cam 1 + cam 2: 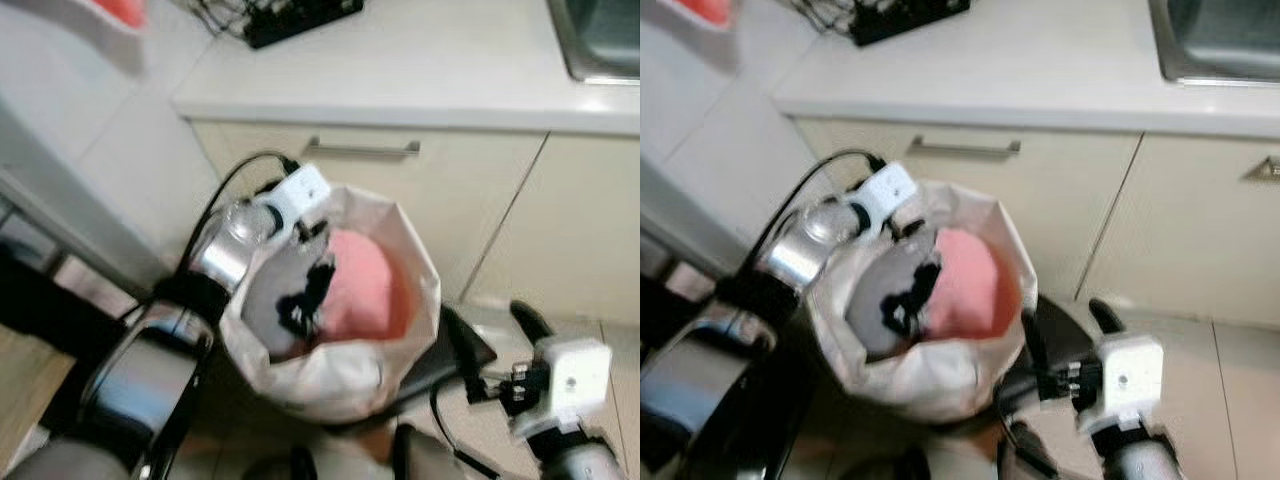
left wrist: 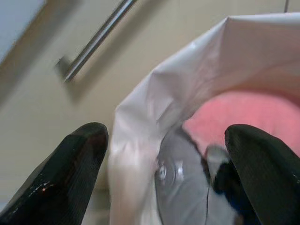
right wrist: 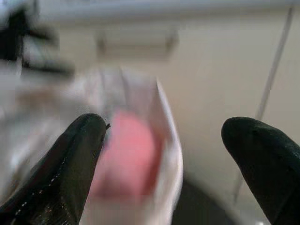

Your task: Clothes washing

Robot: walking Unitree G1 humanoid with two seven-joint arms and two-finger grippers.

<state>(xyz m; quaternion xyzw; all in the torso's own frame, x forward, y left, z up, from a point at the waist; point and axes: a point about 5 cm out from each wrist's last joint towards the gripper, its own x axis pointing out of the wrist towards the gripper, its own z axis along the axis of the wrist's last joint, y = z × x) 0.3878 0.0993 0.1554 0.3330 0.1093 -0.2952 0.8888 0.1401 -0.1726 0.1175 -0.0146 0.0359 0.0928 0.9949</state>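
While the left gripper (image 2: 164, 173) straddles the white bag's (image 1: 330, 375) rim, spread wide, the right gripper (image 3: 176, 164) gapes beside it.

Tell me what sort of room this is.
Probably a kitchen: a pale countertop with a steel sink set in it, and cream cabinets with a bar handle below. A white bag of laundry stands in front.

Crinkled white plastic bag (image 1: 330, 385), soft pink cloth (image 1: 360, 285), brushed-metal handle (image 1: 362, 150).
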